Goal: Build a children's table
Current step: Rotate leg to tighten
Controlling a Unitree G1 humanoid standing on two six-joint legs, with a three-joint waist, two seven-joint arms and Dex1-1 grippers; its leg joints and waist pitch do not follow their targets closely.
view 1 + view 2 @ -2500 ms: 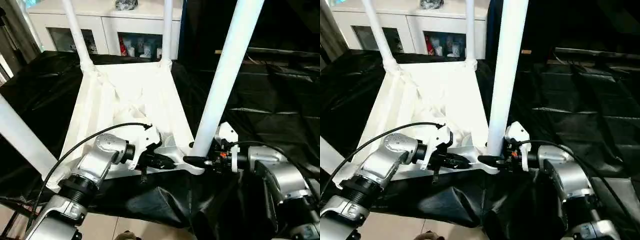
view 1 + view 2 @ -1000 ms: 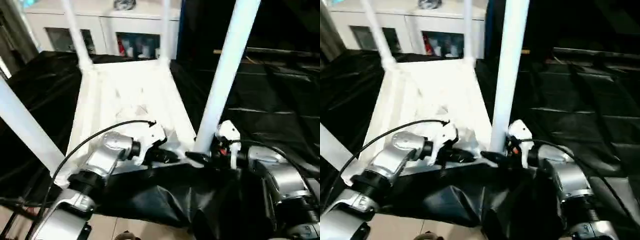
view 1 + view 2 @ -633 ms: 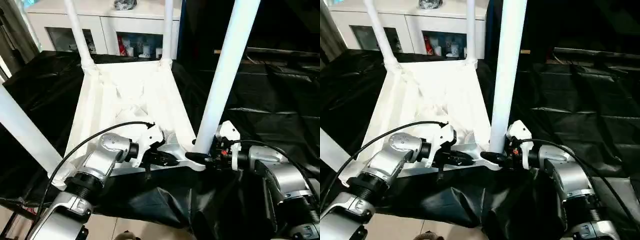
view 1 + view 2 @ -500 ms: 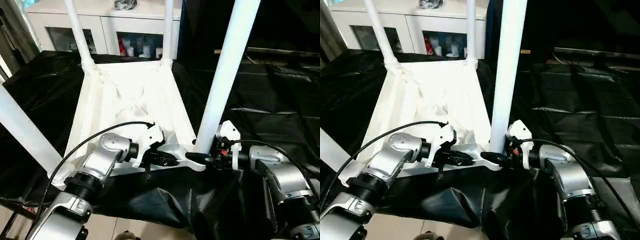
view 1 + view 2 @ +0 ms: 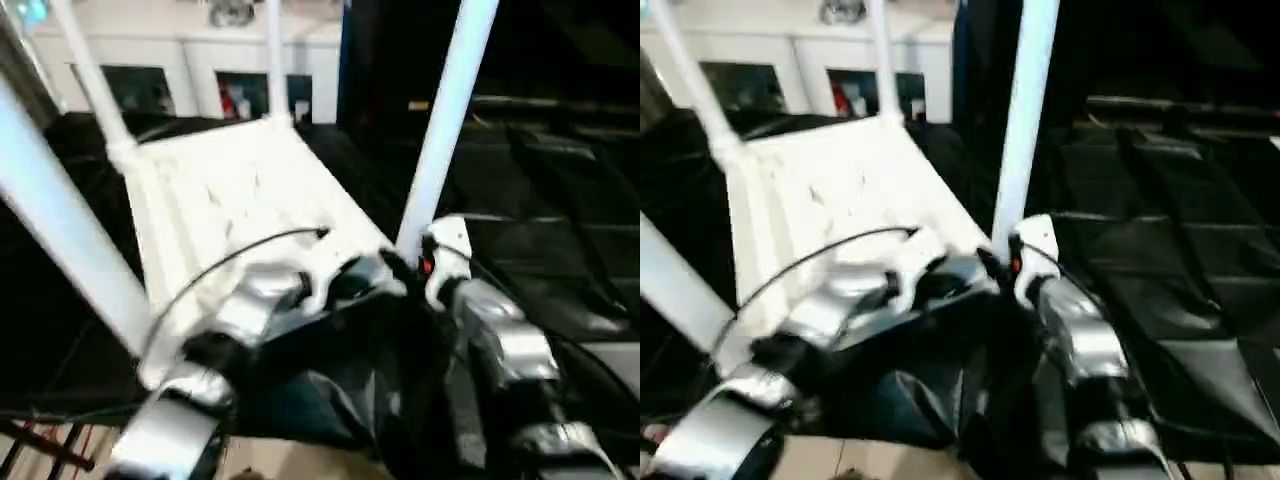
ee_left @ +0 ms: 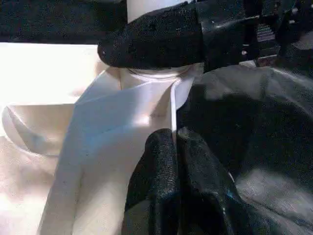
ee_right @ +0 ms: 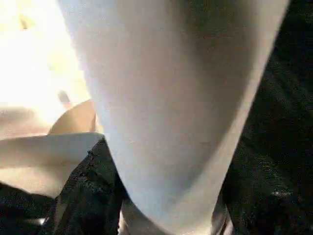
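A black-draped work table filled the centre and right of the head views, and the children's table lay on it upside down. Its white tabletop spread across the centre-left of the frame, ribbed underside up. Four white legs stood from its corner sockets: one large in the left foreground, one rising from centre to the upper right, and two thin ones at the far corners along the top. White cabinets lined the upper background.

The right gripper sat at the foot of the centre-right leg, where it enters the near socket; one black finger lay across the tube, and in the right wrist view the leg passed between the jaws. They appeared closed round it, though blur in the head views kept that from being certain. The left gripper, at bottom centre of its wrist view, had its fingers pressed together, tips against the tabletop's near edge, with the thin rim pinched between them.

By its look the piece was light, hollow plastic: stiff enough to keep its shape, but easy to slide on the slick drape and top-heavy with the legs standing. The smooth round tubes would probably slip in a loose hold, so low on a leg near its socket seemed the surest place to grip, with the rim or a rib serving to steady the top.
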